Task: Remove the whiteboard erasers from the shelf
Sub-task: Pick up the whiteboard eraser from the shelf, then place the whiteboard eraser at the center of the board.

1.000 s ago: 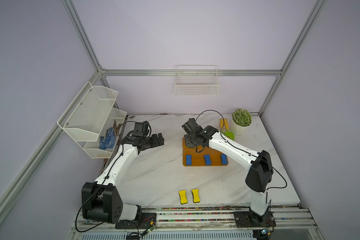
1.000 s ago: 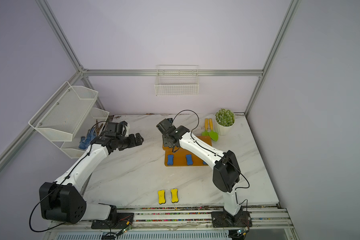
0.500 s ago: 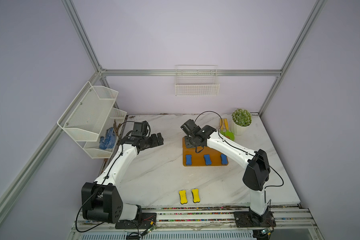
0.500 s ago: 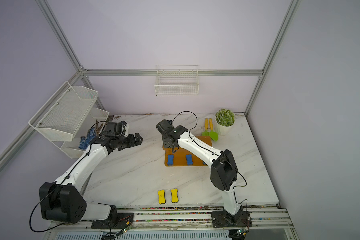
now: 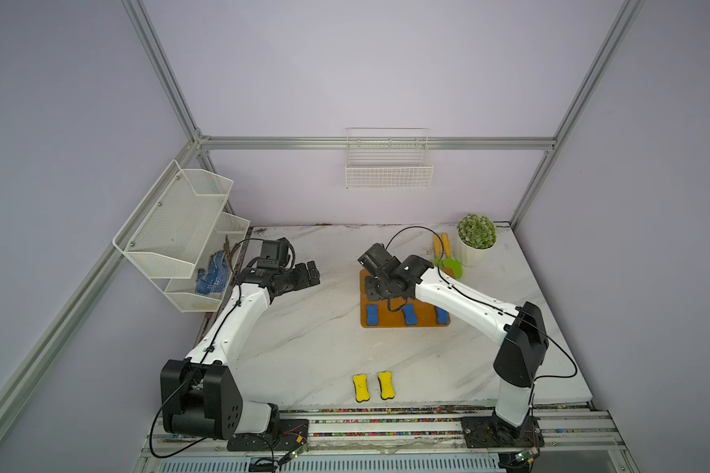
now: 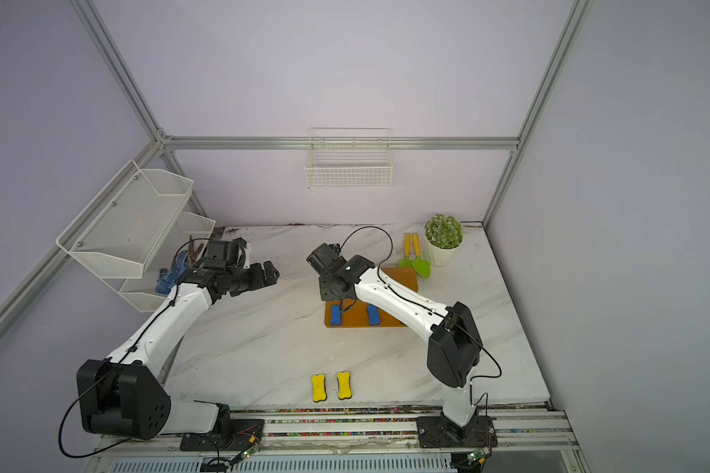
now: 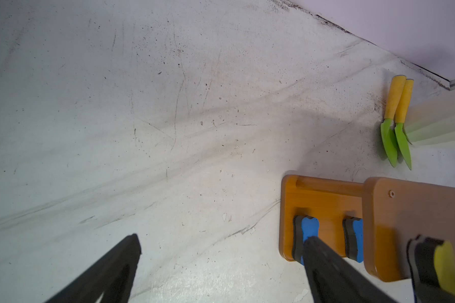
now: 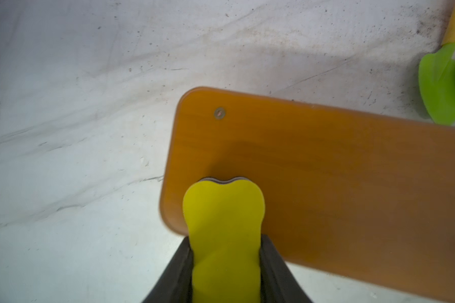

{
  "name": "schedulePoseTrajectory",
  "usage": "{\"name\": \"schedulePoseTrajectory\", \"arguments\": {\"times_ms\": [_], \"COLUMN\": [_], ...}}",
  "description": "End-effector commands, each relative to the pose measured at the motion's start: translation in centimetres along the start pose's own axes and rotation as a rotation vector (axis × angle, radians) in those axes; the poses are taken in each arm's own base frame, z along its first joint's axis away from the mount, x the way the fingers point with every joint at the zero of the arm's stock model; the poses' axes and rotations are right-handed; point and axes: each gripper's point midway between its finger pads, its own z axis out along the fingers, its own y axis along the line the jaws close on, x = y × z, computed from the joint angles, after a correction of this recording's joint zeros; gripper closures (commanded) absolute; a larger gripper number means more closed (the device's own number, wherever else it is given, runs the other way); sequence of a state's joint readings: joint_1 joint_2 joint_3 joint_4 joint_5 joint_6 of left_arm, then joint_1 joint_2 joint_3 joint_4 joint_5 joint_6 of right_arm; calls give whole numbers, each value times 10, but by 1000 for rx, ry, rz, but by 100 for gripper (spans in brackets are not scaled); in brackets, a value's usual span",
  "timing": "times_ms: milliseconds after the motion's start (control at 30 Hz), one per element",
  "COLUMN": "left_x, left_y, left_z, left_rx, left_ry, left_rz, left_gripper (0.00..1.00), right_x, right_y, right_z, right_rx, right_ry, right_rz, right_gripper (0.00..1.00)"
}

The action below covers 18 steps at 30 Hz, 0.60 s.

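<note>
Left arm (image 5: 238, 323) and right arm (image 5: 460, 301): glossy white shells, bulky matte black joint housings (image 5: 201, 401) dotted with small holes, thin black cables (image 5: 412, 227). The left tool (image 7: 222, 237) has tapered black fingers (image 7: 111, 270).

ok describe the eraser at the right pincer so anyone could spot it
Find the orange-brown stepped shelf on the marble table. On its upper tier, between the right pincer's fingers, sits a yellow whiteboard eraser. The shelf's other erasers are blue, on the lower tier.

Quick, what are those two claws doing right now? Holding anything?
Left gripper: open, empty.
Right gripper: closed on a yellow whiteboard eraser.
</note>
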<state>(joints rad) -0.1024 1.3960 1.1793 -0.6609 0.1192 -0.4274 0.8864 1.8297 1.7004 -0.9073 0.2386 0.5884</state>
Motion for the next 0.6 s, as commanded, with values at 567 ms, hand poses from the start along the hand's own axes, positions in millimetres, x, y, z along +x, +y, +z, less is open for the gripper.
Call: {"name": "schedulePoseTrajectory", "arguments": {"times_ms": [567], "left_x": [-10], "left_y": [26], "left_z": [-17], "left_rx": [-58], "left_ry": [-100], "left_rz": [-58], "left_gripper": [0], "right_x": [228], "right_y": [130], "right_z": [18], "right_rx": [-201], "right_ry": [194], "right_rz": [30], "right_gripper": [63]}}
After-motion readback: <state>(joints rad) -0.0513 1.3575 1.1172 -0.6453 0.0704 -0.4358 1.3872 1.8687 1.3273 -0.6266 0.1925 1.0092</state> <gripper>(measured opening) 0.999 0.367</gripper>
